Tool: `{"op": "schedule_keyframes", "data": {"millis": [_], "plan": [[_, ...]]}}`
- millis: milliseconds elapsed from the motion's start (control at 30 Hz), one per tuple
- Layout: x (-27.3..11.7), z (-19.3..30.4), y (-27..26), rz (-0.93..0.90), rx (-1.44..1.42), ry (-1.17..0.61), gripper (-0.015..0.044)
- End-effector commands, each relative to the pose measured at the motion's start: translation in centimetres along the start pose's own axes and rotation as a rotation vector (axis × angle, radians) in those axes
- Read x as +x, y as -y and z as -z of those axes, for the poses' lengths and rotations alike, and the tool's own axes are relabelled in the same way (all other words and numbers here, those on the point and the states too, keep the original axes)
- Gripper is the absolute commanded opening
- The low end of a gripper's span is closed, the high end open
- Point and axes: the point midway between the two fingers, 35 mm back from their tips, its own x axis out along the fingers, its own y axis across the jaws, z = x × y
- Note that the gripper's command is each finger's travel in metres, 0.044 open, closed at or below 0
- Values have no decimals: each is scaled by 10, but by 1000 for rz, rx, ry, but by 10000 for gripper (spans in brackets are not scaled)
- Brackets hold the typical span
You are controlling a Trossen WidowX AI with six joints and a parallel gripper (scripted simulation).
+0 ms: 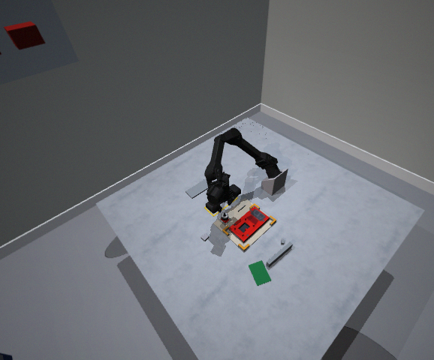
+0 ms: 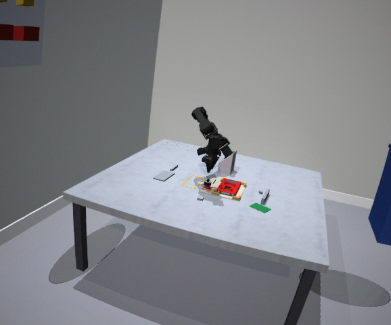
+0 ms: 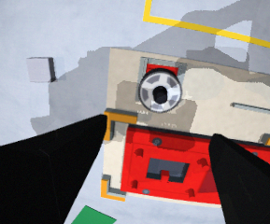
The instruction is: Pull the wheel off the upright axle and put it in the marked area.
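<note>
The wheel (image 1: 224, 216) (image 2: 208, 182) (image 3: 161, 92), grey with a dark hub, sits on the upright axle at the left corner of a beige board (image 1: 248, 241) (image 2: 222, 198) (image 3: 234, 90). The board also carries a red block (image 1: 248, 225) (image 2: 231, 185) (image 3: 172, 168). My gripper (image 1: 219, 206) (image 2: 208, 170) (image 3: 159, 131) is open and empty. It hangs above the wheel without touching it. The marked area is a yellow outline (image 2: 186, 181) on the table just beyond the board. In the top view the arm hides most of it.
A small grey cube (image 1: 204, 237) (image 2: 199, 198) (image 3: 40, 69) lies left of the board. A green card (image 1: 259, 273) (image 2: 260, 207) (image 3: 92, 220) and a grey bar (image 1: 279, 254) (image 2: 265, 196) lie in front. A grey plate (image 1: 196, 189) (image 2: 163, 175) lies behind.
</note>
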Motion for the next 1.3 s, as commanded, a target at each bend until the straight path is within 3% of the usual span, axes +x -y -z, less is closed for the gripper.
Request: {"op": "schedule_keyframes", "data": {"millis": [0, 333, 500, 600, 900, 1100, 1267], "plan": [[4, -1, 3, 5, 8, 3, 300], [71, -4, 1, 4, 9, 6, 300], [77, -4, 2, 4, 9, 7, 300], [74, -4, 2, 14, 16, 1, 221], [74, -4, 2, 14, 16, 1, 161], [73, -4, 2, 13, 16, 1, 4], [71, -4, 2, 13, 16, 1, 0]]}}
